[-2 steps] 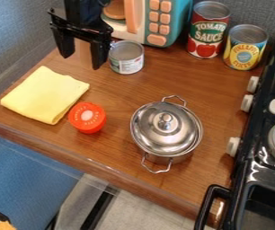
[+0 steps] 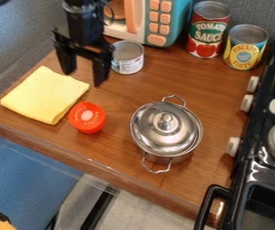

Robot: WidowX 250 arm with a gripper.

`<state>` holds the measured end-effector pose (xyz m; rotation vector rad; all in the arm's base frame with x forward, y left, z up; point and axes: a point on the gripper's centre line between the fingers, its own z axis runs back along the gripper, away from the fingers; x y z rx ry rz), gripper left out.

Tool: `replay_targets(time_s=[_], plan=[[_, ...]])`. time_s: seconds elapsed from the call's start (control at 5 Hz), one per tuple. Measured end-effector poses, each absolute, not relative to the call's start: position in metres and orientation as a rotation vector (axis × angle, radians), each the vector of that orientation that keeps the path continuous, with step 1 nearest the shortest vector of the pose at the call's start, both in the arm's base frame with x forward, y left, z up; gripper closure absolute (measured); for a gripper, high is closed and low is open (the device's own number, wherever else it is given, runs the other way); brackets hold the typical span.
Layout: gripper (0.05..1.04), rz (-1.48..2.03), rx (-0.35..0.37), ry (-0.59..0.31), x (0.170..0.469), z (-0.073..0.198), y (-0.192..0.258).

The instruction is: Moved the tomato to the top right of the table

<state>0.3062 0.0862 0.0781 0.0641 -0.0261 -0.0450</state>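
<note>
My black gripper (image 2: 85, 77) hangs at the upper left, above the wooden table (image 2: 218, 108), with its two fingers spread and nothing between them. Below it, at the left of the table, a round red-orange object (image 2: 87, 117) with a pale centre on top stands between the yellow cloth and the pot, apart from the gripper; it looks like a toy tomato half. Two upright cans are at the table's top right, one of them the tomato sauce can (image 2: 208, 30) with tomatoes pictured on its label.
A folded yellow cloth (image 2: 45, 95) lies at the left, a lidded metal pot (image 2: 166, 129) stands at the centre. Behind are a small can (image 2: 127, 57), a teal toy microwave (image 2: 175, 20) and a pineapple can (image 2: 246, 47). The black stove (image 2: 260, 170) borders the right.
The gripper has moved down the view and slightly right, closer to the yellow cloth and the red-orange object. Its fingers are still apart, and the things on the table have not moved.
</note>
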Motion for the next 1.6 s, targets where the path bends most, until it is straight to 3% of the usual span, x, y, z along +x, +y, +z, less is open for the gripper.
replay_targets(time_s=[0.4, 1.0, 1.4, 1.6], plan=[[0.083, -0.121, 0.056, -0.04, 0.283, 0.084, 0.06], [0.083, -0.17, 0.154, 0.004, 0.266, 0.046, 0.061], [0.091, -0.165, 0.169, 0.046, 0.263, 0.026, 0.064], [0.156, -0.177, 0.159, 0.042, 0.265, 0.026, 0.063]])
